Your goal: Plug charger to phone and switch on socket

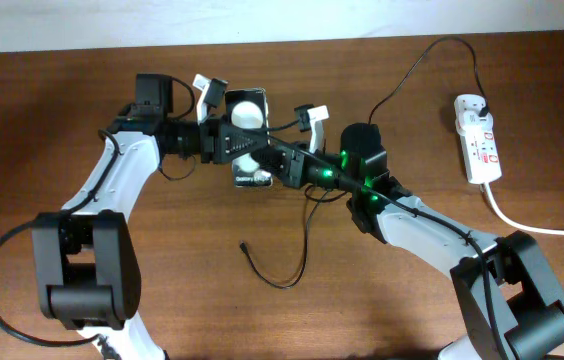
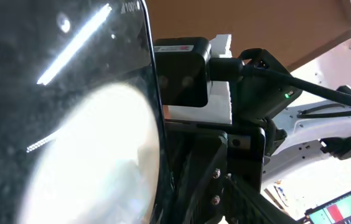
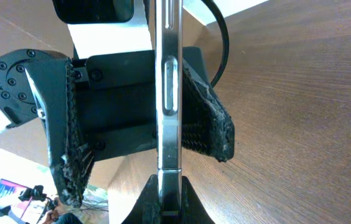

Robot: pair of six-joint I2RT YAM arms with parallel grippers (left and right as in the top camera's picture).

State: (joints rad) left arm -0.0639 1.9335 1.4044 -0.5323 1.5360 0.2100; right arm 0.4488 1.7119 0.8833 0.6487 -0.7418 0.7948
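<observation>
The black phone (image 1: 249, 112) is held off the table between both grippers, its glossy face up. My right gripper (image 3: 166, 202) is shut on the phone's thin edge (image 3: 166, 93). My left gripper (image 1: 224, 140) is open, with its fingers on either side of the phone; one finger lies against it and the other stands well apart. The phone's face fills the left part of the left wrist view (image 2: 70, 124). The charger cable (image 1: 307, 225) runs from the socket (image 1: 479, 140), passes behind my right arm and loops on the table. Its connector tip (image 1: 245, 246) lies free, in front of the phone.
The socket's thick white cord (image 1: 542, 230) runs off to the right edge. The table is brown wood (image 1: 192, 290); the charger's loop lies in the middle front. Both arms cross the middle of the table.
</observation>
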